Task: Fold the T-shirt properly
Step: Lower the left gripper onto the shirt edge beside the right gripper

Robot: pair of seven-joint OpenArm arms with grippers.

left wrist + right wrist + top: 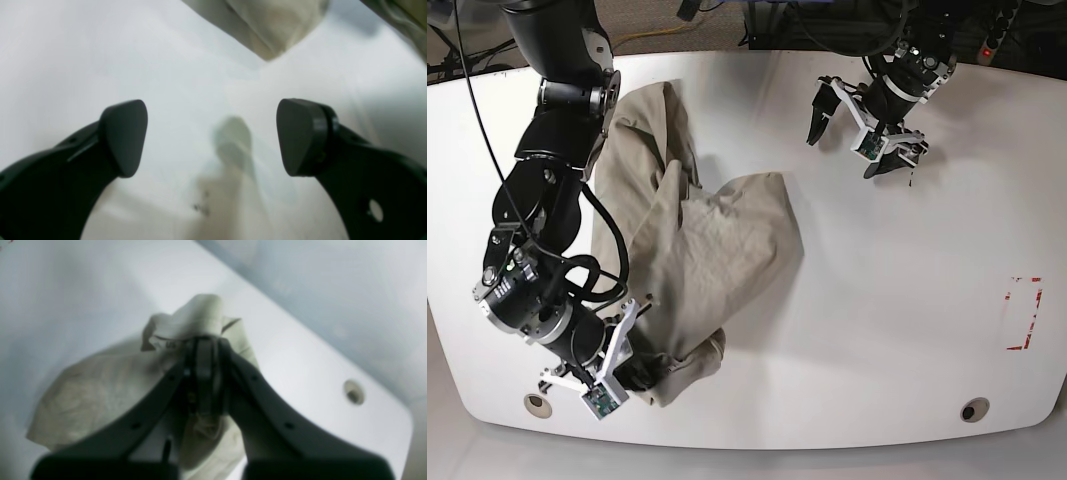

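Note:
The beige T-shirt (692, 240) lies crumpled on the left half of the white table (877, 300), running from the far left toward the near edge. My right gripper (632, 372) is shut on a bunched edge of the T-shirt (196, 320) at its near end, with cloth sticking out past the closed fingertips (203, 350). My left gripper (857, 135) hovers wide open over bare table at the far right, apart from the shirt. In the left wrist view both pads (125, 136) stand far apart, and a corner of the T-shirt (277, 30) shows at the top.
A hole (970, 410) sits in the table's near right corner and another (534, 403) near the left corner, close to my right gripper. Red tape marks (1024, 315) lie at the right edge. Cables and dark gear (827, 25) line the far side.

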